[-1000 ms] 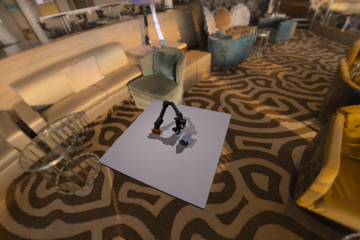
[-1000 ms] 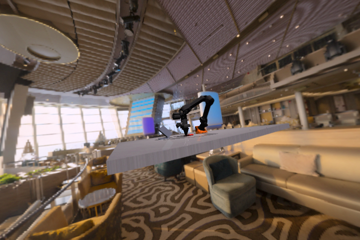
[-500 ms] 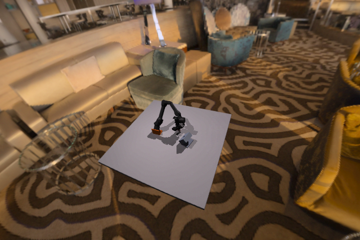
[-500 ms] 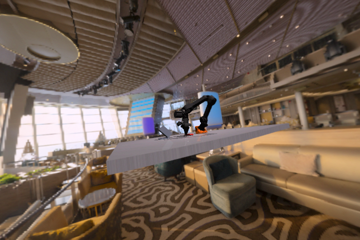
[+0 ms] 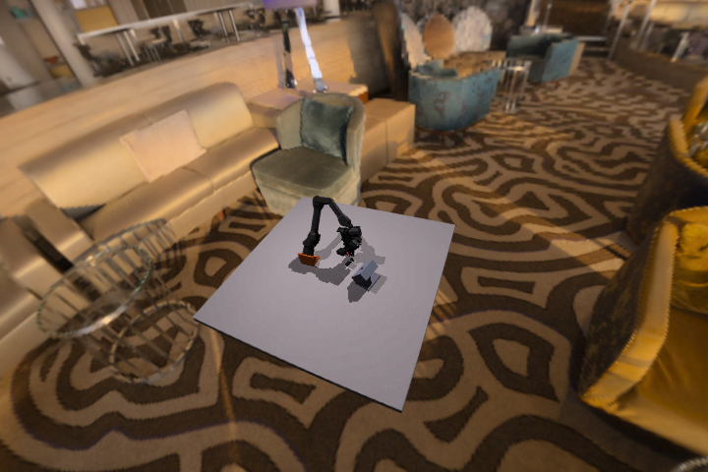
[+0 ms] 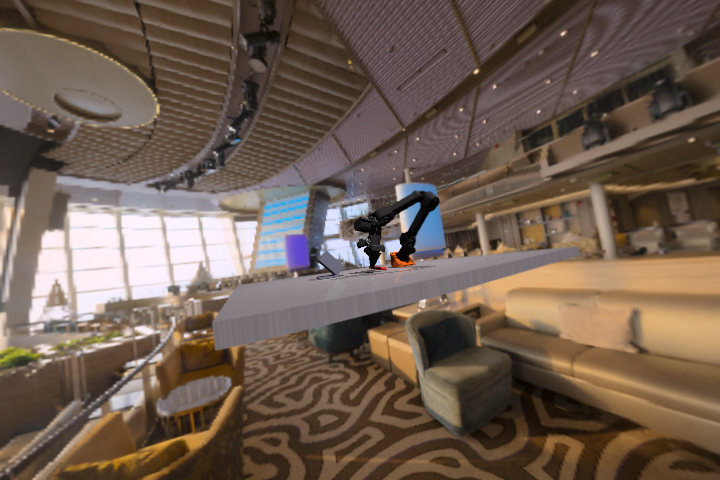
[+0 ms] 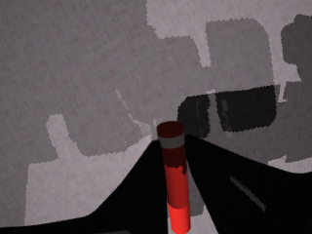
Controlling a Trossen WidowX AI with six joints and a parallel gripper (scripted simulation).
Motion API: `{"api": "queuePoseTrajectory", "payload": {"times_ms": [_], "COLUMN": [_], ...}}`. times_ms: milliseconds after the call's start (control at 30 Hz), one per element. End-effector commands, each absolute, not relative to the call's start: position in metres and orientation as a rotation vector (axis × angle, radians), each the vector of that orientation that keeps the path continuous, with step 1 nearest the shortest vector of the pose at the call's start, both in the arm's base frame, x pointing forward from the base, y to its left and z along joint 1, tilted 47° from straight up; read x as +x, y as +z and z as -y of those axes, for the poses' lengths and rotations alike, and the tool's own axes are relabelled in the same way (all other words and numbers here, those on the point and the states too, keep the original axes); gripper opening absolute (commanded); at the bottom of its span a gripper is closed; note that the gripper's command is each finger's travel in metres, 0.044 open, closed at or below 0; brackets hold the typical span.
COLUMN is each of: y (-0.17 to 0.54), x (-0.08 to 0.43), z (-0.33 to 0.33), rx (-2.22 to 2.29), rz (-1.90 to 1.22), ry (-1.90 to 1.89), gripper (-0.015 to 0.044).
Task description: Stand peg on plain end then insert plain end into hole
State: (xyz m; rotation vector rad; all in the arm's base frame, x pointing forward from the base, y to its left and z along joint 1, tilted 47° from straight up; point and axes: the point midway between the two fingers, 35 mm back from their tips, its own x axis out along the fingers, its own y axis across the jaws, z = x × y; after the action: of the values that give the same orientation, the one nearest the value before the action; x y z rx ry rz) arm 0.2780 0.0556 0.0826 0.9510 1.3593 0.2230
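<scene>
The red peg (image 7: 177, 187) (image 6: 380, 268) lies about level, low at the table (image 5: 310, 333) (image 6: 298, 302). Its white band is at the fingertips in the wrist view, and its plain end points toward the bottom edge of that view. My gripper (image 7: 172, 144) (image 6: 375, 266) is shut on the peg close to the banded end, one black finger on each side. Whether the peg touches the table cannot be told. The grey sloped panel (image 5: 364, 272) (image 6: 331, 263) stands a short way from the gripper. Its hole cannot be made out in any view.
The arm's orange base (image 5: 309, 260) (image 6: 401, 259) stands on the table, on the other side of the gripper from the panel. Dark shadows of the arm and gripper fall on the table around the peg.
</scene>
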Motion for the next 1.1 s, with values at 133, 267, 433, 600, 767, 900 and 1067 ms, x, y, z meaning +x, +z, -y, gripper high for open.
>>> {"api": "queuePoseTrajectory", "payload": {"times_ms": [133, 267, 433, 600, 767, 900, 1067], "y": [0.084, 0.086, 0.088, 0.091, 0.093, 0.094, 0.096], "x": [0.273, 0.271, 0.269, 0.266, 0.264, 0.262, 0.259], "z": [-0.054, -0.053, -0.052, -0.051, -0.051, -0.05, -0.05], "rx": [0.955, 0.954, 0.953, 0.952, 0.95, 0.949, 0.947], "rz": [-1.302, -1.271, -1.231, -1.191, -1.151, -1.119, -1.079], "ry": [0.181, 0.164, 0.142, 0.121, 0.099, 0.082, 0.061], "gripper": [0.0049, 0.0049, 0.0049, 0.0049, 0.0049, 0.0049, 0.0049]}}
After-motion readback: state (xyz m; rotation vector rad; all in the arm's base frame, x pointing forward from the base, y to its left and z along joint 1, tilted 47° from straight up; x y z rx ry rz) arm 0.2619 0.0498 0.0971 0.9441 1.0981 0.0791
